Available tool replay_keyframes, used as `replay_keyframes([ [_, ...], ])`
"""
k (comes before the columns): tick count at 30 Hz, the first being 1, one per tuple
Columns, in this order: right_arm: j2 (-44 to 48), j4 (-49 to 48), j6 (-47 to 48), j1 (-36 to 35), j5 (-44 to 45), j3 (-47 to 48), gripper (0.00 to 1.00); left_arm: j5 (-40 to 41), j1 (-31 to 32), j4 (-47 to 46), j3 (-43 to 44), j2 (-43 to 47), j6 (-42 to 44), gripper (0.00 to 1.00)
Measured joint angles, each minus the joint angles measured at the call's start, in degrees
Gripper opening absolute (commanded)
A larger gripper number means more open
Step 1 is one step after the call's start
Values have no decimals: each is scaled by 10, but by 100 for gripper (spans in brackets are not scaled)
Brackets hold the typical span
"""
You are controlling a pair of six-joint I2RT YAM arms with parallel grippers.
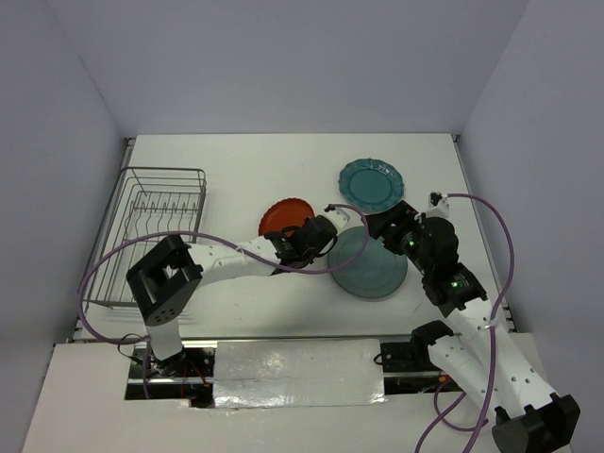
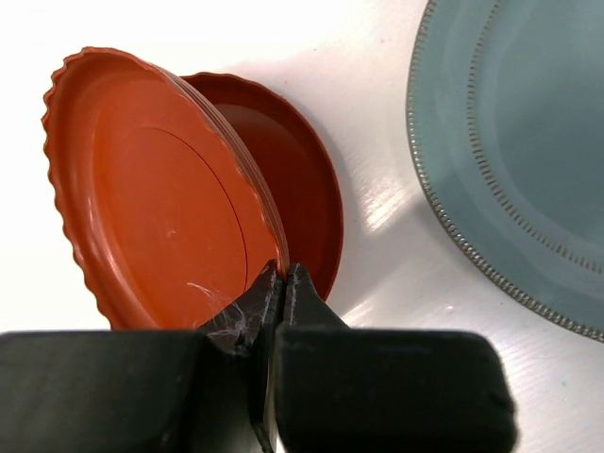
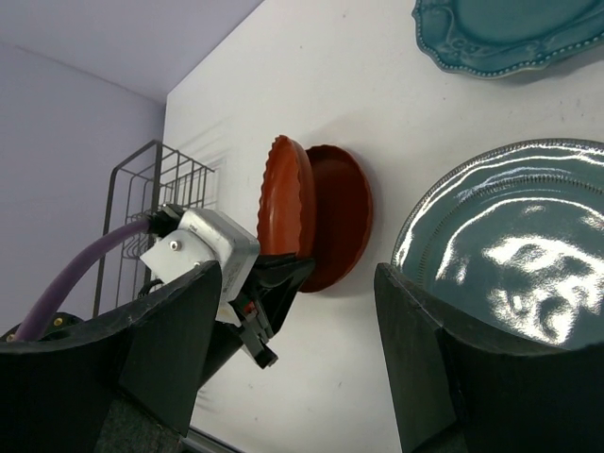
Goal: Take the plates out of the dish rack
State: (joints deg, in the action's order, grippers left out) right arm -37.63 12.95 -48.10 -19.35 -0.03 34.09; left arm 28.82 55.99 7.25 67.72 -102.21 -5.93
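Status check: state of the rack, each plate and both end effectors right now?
dish rack: no plates in it.
held red plate: tilted steeply, rim clamped by left end effector.
second red plate: flat on table, just behind the held one.
scalloped teal plate: flat on table.
grey-teal plate: flat on table.
left end effector: shut on held red plate.
right end effector: open, holding nothing.

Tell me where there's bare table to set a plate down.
Free: the far table strip between the dish rack and the scalloped teal plate. Crowded: the middle, where the held red plate, the flat red plate and the grey plate cluster.
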Motion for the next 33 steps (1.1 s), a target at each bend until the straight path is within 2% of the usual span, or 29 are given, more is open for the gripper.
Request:
replay_keyframes([
  [6, 0, 1, 0, 0, 1, 0, 73, 6, 6, 4, 8, -14, -1, 1],
  [9, 0, 1, 0, 0, 2, 0, 73, 8, 8, 9, 13, -22, -1, 13],
  [12, 0, 1, 0, 0, 3, 0, 74, 10, 10, 15, 15, -28, -1, 18],
  [16, 0, 1, 0, 0, 3, 0, 74, 14, 13, 21, 15, -29, -1, 39],
  [22, 0, 1, 0, 0, 3, 0, 74, 24, 13, 24, 15, -29, -3, 50],
  [29, 0, 2, 0, 0, 3, 0, 74, 27, 13, 53, 33, -29, -3, 51],
  [32, 0, 2, 0, 0, 3, 0, 74, 26, 13, 64, 60, -28, -5, 43],
  [33, 0, 2, 0, 0, 3, 0, 74, 26, 13, 61, 63, -26, -5, 35],
])
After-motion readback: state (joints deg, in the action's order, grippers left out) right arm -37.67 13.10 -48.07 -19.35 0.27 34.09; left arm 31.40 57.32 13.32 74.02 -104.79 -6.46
